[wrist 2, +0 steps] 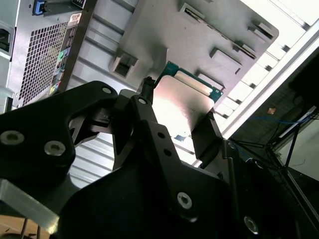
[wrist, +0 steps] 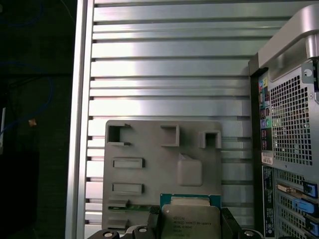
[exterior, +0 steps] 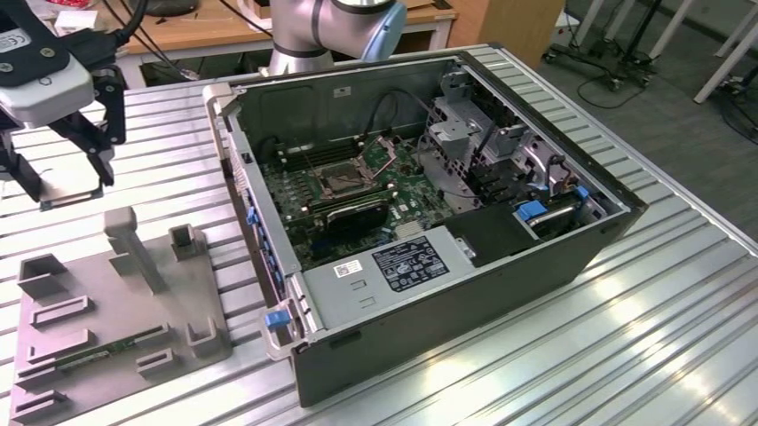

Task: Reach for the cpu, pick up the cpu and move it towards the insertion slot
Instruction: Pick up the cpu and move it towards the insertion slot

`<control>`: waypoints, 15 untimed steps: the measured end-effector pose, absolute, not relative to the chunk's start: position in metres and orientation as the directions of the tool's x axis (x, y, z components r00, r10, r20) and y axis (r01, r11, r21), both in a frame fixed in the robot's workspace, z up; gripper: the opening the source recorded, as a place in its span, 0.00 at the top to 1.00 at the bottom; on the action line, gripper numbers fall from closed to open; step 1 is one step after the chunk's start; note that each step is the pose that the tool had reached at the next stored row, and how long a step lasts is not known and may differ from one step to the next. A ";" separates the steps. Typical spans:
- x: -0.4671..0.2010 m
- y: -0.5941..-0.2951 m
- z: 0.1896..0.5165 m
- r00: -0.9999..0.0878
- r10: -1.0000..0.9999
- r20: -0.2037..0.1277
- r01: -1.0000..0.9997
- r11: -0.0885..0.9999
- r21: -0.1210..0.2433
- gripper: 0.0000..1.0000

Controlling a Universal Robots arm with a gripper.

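While the gripper (exterior: pixel 67 193) hangs above the ribbed table (exterior: pixel 663 311) at the exterior view's left, its two black fingers (wrist 2: pixel 149 129) are closed on the cpu (wrist 2: pixel 182 107), one against each of two opposite edges. The chip lies flat between them with its pale metal top toward both wrist cameras; in the first wrist view the cpu (wrist: pixel 190 219) shows a green rim around the silver lid. It is clear of the grey tray (exterior: pixel 119 311), which lies on the table below and toward the exterior view's lower left.

The slot (exterior: pixel 343 182) sits well apart, inside the open case (exterior: pixel 474 266), a dark square in a metal frame on the green board. As I judge it, the carry is in its early part: the chip is lifted but has the case wall to cross. Doing this well means keeping the chip level, holding the squeeze on its edges only, and passing over the wall high enough to miss its rim and the cables inside.

The arm's grey and blue joint (exterior: pixel 337 27) stands behind the case, and the wrist reaches out over the table with the fingers pointing down.
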State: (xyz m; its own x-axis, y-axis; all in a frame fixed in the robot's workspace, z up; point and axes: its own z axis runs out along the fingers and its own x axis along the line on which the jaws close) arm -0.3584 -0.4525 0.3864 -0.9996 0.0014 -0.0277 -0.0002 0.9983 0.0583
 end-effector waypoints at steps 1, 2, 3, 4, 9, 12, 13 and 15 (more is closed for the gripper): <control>-0.358 -0.452 0.386 -1.000 0.001 -0.028 0.000 0.998 0.058 0.45; -0.357 -0.452 0.386 -1.000 0.001 -0.028 0.000 0.998 0.058 0.45; -0.357 -0.452 0.386 -1.000 0.001 -0.028 0.000 0.998 0.058 0.45; -0.356 -0.452 0.386 -1.000 0.002 -0.028 0.000 0.998 0.058 0.45; -0.353 -0.452 0.386 -1.000 0.001 -0.028 0.000 0.998 0.058 0.45; -0.351 -0.452 0.386 -1.000 0.001 -0.028 0.000 0.998 0.058 0.45; -0.351 -0.452 0.386 -1.000 0.001 -0.028 0.000 0.998 0.058 0.45; -0.350 -0.452 0.386 -1.000 0.001 -0.028 0.000 0.998 0.058 0.45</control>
